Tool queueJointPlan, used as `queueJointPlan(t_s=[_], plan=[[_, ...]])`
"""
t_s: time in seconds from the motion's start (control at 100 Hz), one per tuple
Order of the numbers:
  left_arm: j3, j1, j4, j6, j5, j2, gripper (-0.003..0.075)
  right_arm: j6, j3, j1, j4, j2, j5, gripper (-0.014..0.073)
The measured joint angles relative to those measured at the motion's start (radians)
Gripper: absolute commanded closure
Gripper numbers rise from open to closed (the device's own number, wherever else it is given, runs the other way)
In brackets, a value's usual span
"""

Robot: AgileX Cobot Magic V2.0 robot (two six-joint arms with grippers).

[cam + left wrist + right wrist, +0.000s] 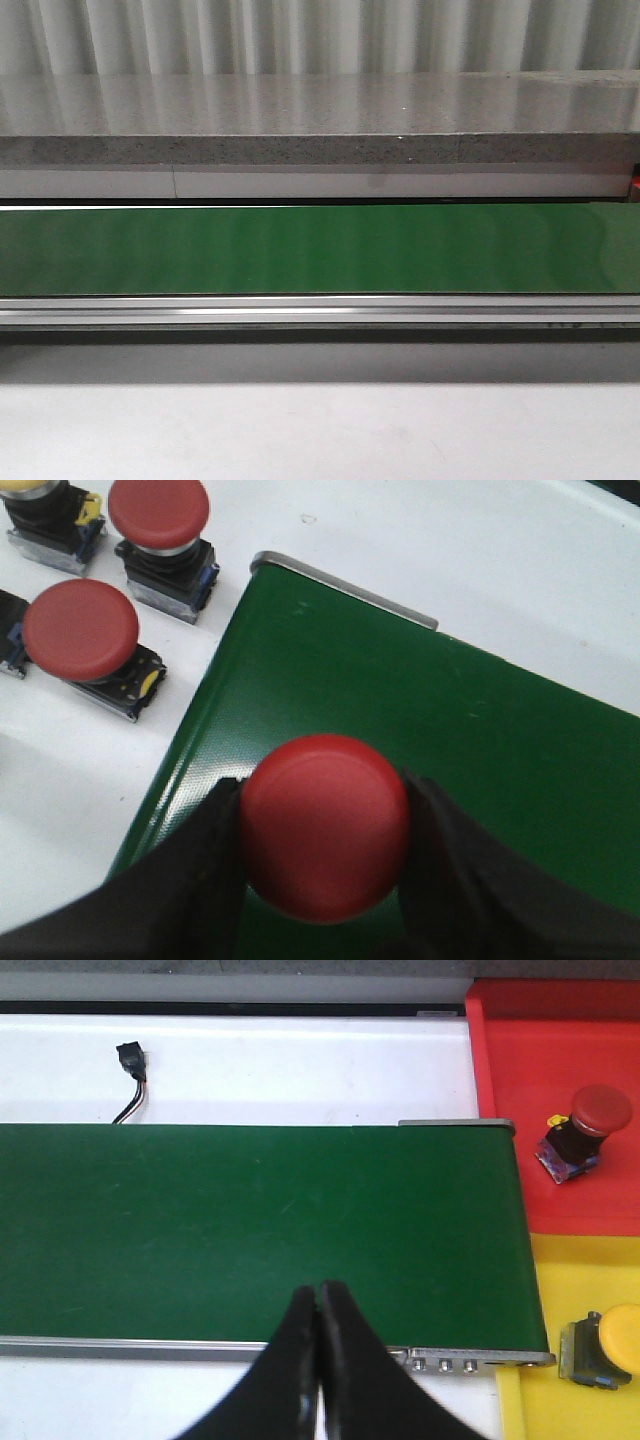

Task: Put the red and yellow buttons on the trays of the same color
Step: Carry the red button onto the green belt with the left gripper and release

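The left hand (325,825) is clamping a red dome-capped plastic push button (322,820) over the green conveyor belt (450,720), likely to send it trayward. The right hand (320,1310) is hanging pinched closed and empty, waiting near the red tray (520,1080) and yellow tray (560,1270).

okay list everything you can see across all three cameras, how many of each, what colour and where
Conveyor belt: one, green, running across the front view between the pale table and a grey ledge.
Held red button: one, red cap, over the belt's end, clamped in the left gripper.
Loose red buttons: two, red caps on black bases, on the white table beside the belt end.
Yellow button, partial: one, at the picture's edge, same table.
Red tray: one, holding one red button.
Yellow tray: one, holding one yellow button.
Cable plug: one, black, on the white surface by the belt.
Left gripper: black, jaws on the button.
Right gripper: black, jaws together, nothing held, over the belt.
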Motion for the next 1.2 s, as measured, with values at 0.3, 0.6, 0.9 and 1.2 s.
queueJointPlan(t_s=[0.3, 0.6, 0.9, 1.2], plan=[[-0.002, -0.004, -0.029, 0.071, 0.033, 0.014, 0.0001, 0.0, 0.0, 0.0, 0.0, 0.0, 0.0, 0.0661], [-0.084, -0.004, -0.041, 0.134, 0.084, -0.014, 0.0083, 0.0, 0.0, 0.0, 0.0, 0.0, 0.0, 0.0661], [-0.111, 0.043, -0.035, 0.143, 0.091, -0.093, 0.0083, 0.0, 0.0, 0.0, 0.0, 0.0, 0.0, 0.0661], [-0.095, 0.244, -0.014, 0.146, 0.127, -0.084, 0.0083, 0.0, 0.0, 0.0, 0.0, 0.0, 0.0, 0.0661]])
